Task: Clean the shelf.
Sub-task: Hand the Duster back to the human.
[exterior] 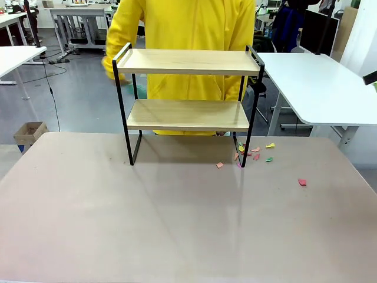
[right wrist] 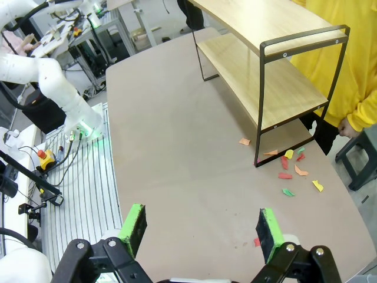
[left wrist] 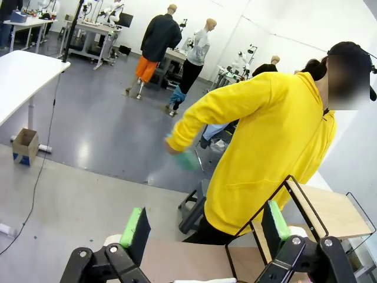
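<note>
Nearest, both grippers stand wide open and hold nothing: the left gripper [left wrist: 205, 227] hangs over the table edge, the right gripper [right wrist: 201, 227] above the bare table [exterior: 177, 224]. Farther on, coloured paper scraps [exterior: 254, 153] lie scattered round the right front leg of the shelf [exterior: 187, 88], which stands upright at the far edge. Behind it stands a person in a yellow hoodie [exterior: 188, 29], with something green, blurred, at one hand [left wrist: 174, 147].

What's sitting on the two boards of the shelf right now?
Both boards of the shelf look bare. Coloured paper scraps lie on the table by its right leg. The back of the lower board, under the top one, is partly hidden.
</note>
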